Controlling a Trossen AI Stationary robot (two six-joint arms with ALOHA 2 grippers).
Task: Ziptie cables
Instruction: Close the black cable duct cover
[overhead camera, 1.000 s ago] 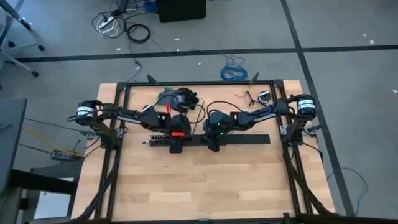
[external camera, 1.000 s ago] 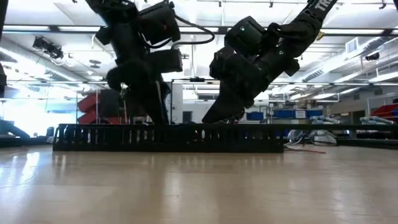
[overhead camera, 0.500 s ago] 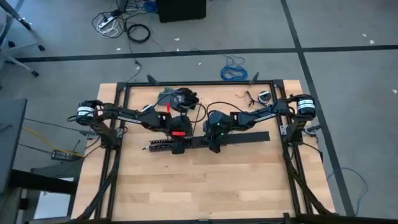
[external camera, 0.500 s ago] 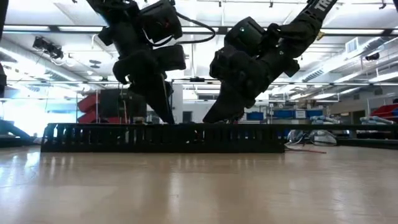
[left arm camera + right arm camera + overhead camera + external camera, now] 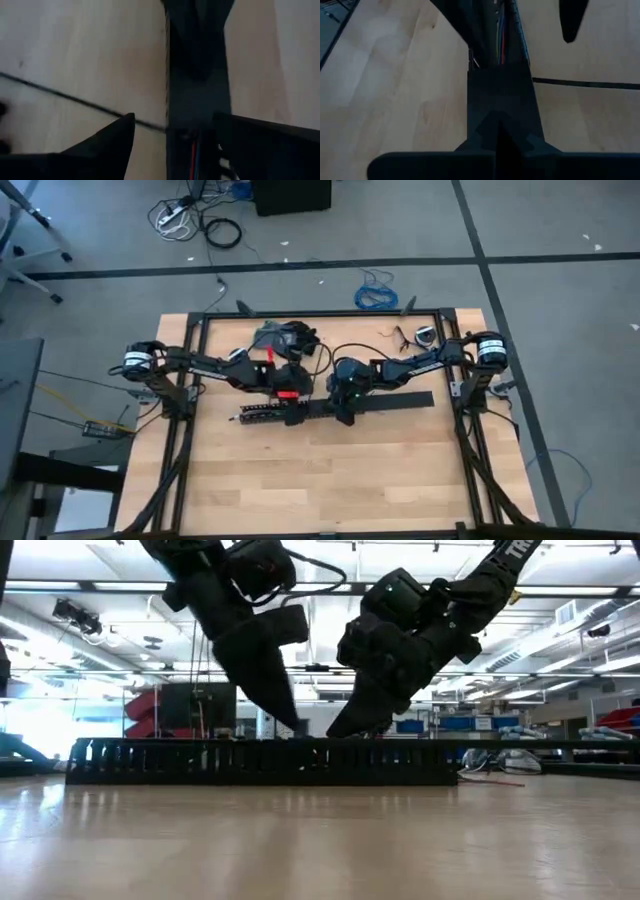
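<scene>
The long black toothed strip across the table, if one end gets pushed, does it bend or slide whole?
The black strip looks fairly stiff: it lies straight across the wooden table, so it would probably pivot or slide whole. With the left hand and right hand at its middle, the free ends might flex slightly.

Two grippers, left (image 5: 297,416) and right (image 5: 344,416), meet over one black strip (image 5: 400,401); between them, several cables (image 5: 503,45).

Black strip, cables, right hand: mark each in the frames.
black strip (image 5: 400,401), high view, its bare flat right part
cables (image 5: 502,42), right wrist view, red and blue wires lying along the strip
right hand (image 5: 498,131), right wrist view, where its fingers meet on the strip
</scene>
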